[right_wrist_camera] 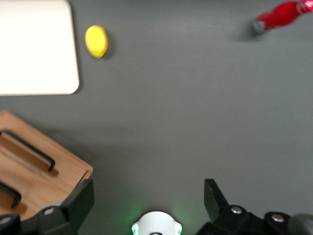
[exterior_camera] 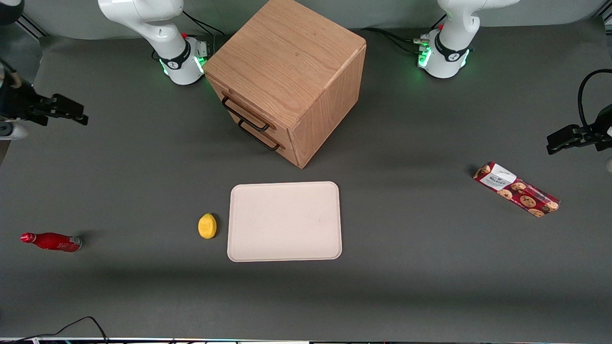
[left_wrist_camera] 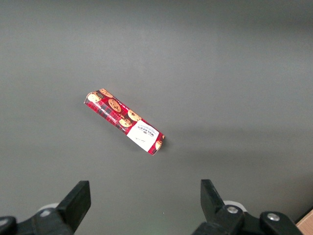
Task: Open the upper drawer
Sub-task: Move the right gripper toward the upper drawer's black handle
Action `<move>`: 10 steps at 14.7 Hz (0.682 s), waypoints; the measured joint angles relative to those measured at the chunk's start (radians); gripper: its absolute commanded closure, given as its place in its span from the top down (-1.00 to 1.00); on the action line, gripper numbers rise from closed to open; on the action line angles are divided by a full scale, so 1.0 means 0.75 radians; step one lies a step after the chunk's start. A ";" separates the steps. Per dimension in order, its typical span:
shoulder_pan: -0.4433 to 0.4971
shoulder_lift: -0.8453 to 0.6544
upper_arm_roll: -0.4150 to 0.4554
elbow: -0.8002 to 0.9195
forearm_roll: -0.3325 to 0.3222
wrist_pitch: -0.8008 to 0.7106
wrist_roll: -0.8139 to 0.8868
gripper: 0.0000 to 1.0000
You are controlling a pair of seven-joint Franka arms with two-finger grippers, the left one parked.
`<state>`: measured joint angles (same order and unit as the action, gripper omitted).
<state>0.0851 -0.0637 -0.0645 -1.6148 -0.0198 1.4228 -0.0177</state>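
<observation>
End effector (exterior_camera: 71, 114) of working arm hangs above bare surface (exterior_camera: 143, 181) at working arm's end, well apart from cabinet (exterior_camera: 287, 71), holding nothing. Front view: upper drawer (exterior_camera: 241, 102) shut, flush in cabinet face, black bar handle (exterior_camera: 245, 114) just above lower drawer's handle (exterior_camera: 258, 136). Nothing in front of drawers. Tray (exterior_camera: 285, 221) nearer camera than cabinet, lemon (exterior_camera: 207, 225) just beside tray, red bottle (exterior_camera: 51, 241) lying near working arm's end, cookie pack (exterior_camera: 516, 189) toward parked arm's end.

Left wrist view: cookie pack (left_wrist_camera: 124, 121) on surface.

Right wrist view: end effector (right_wrist_camera: 149, 200) fingers (right_wrist_camera: 78, 203) spread wide, empty; cabinet corner (right_wrist_camera: 39, 171) with both handles, tray (right_wrist_camera: 36, 46), lemon (right_wrist_camera: 96, 41), bottle (right_wrist_camera: 281, 15).
</observation>
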 measured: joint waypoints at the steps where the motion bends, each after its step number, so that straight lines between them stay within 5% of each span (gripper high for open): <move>1: 0.047 0.000 -0.002 0.004 0.000 -0.013 -0.009 1.00; 4: 0.228 0.000 -0.041 0.007 0.007 -0.053 -0.010 1.00; 10: 0.505 0.000 -0.176 0.007 0.176 -0.121 -0.037 1.00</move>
<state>0.4638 -0.0637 -0.1963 -1.6094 0.1124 1.3319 -0.0451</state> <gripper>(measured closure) 0.000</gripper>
